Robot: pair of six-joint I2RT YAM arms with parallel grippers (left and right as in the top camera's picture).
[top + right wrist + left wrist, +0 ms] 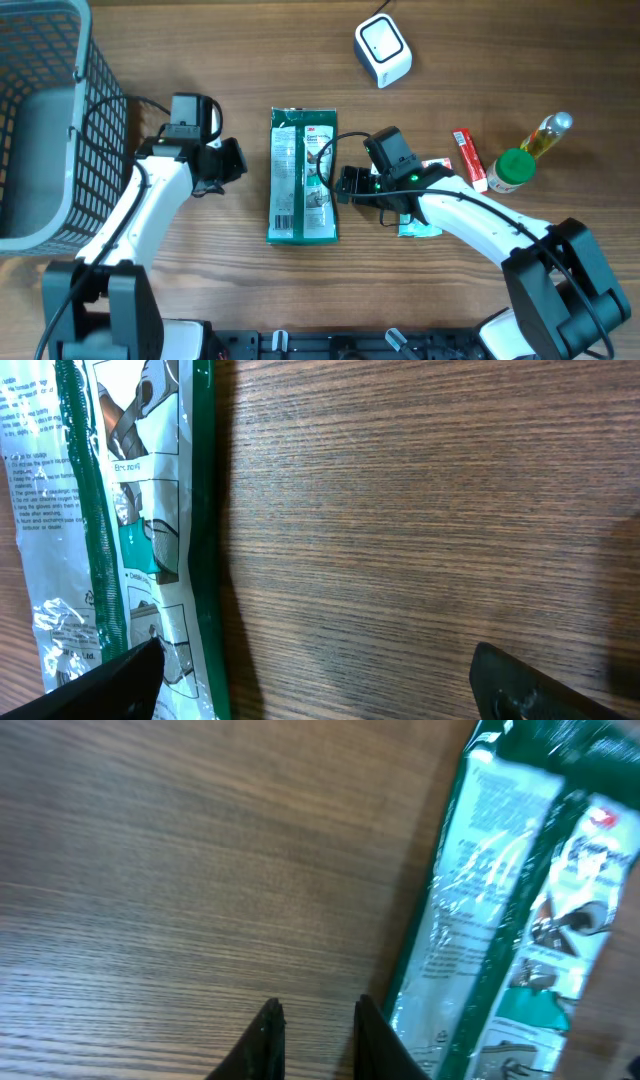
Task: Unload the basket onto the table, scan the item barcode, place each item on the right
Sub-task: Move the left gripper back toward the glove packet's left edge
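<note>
The green retail packet (303, 176) lies flat on the wooden tabletop (430, 110), its long side running away from the robot, between the two arms; the left gripper (232, 160) sits just off its left edge, apart from it, fingers (265, 1038) drawn close together with only a thin strip of wood showing between them and nothing held; in the left wrist view the packet (500, 920) runs up the right side, clear of the fingertips. The right gripper (342, 185) is at the packet's right edge, jaws spread wide and empty; in the right wrist view one fingertip (110, 680) overlaps the packet's green border (205, 540), though whether it touches cannot be told, and the other finger stands over bare wood. The packet's face carries a green stripe, white panels of fine print and small product pictures; a red mark near the top looks like "3M"; the rest is too small or blurred to read. A white barcode scanner (383, 50) stands farther back on the tabletop, well apart from the packet.
</note>
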